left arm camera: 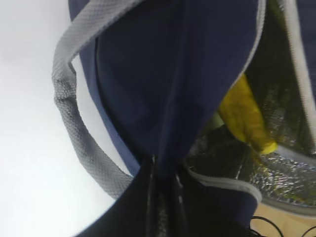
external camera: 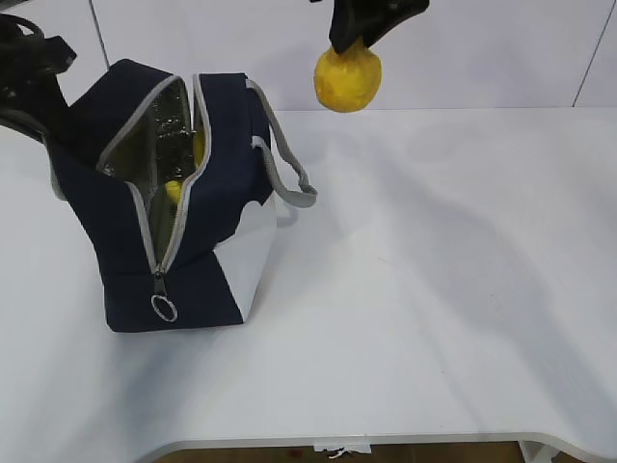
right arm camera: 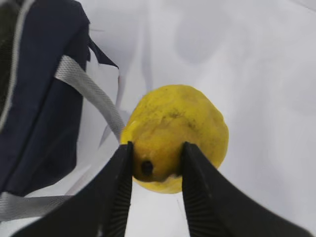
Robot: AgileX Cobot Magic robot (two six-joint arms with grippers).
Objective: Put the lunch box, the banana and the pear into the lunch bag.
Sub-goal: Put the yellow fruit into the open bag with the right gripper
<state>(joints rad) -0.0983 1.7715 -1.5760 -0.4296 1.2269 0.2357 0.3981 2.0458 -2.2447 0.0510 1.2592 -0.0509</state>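
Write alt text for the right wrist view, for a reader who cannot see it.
The right end effector grips a yellow pear between its two black fingers, held in the air above the white table. To the left stands the navy lunch bag with a grey webbing handle.

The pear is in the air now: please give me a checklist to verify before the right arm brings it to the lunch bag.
1. Grip on the pear: right pincer has both fingers against its upper end. Ok.
2. Pear clear of the table: it hangs above it. Ok.
3. Lunch bag mouth open: zipper apart, silvery lining shows. Ok.
4. Flap held back: left pincer is shut on the navy fabric. Ok.
5. Room inside: the banana is already there; free space cannot tell.
6. Lunch box inside: not visible, cannot tell.
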